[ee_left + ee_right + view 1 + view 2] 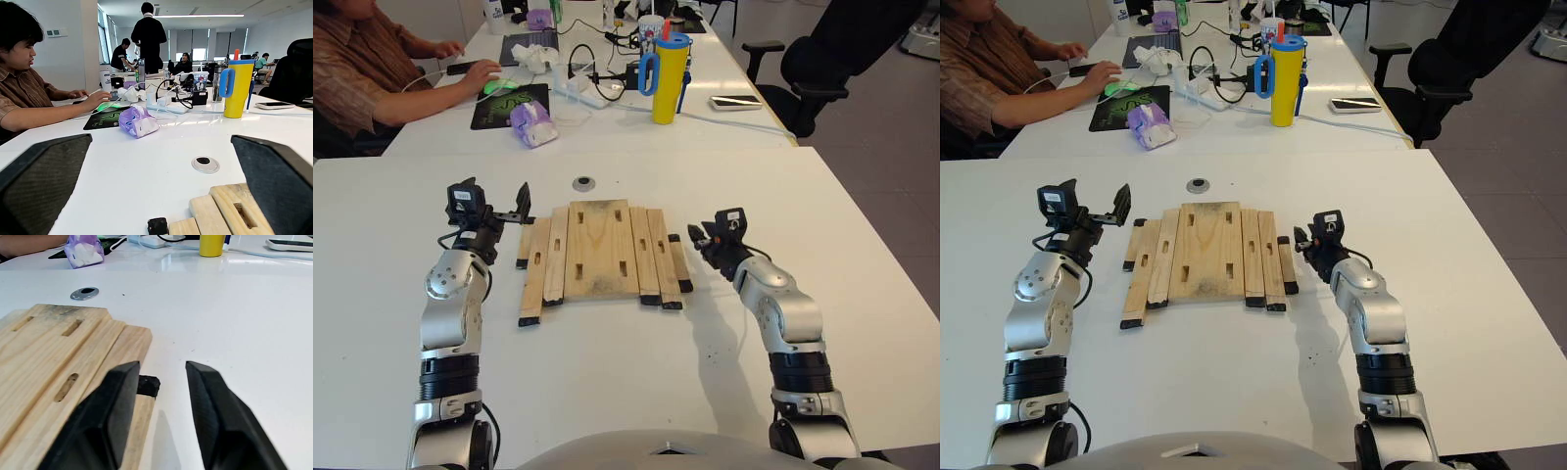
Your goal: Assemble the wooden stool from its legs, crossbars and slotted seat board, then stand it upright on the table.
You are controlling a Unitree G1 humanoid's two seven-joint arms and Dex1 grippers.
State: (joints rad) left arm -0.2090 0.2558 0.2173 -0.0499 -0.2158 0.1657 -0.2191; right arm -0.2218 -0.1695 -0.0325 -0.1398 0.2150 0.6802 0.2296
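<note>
1. Closest up are my right fingers (703, 237), spread apart with nothing between them, sitting low over the tabletop (842, 225).
2. Over on the other side, my left fingers (499, 213) are spread wide too, also empty, near the far left corner of the wood.
3. Stool isn't assembled yet, it's all flat parts. The slotted seat board (599, 245) is in the middle, with legs and crossbars lying side by side against it: a left bunch (538, 264) and a right bunch (656, 257).
4. Key bit: every piece has its long axis running away from me. The outermost right slat (678, 264) has its black-capped far end just to the left of my right fingers, nearly touching the inner one.
5. So I reckon the right arm is nearer for a first pick. It'd want a small shift left, so the slat sits between the fingers across its width.
</note>
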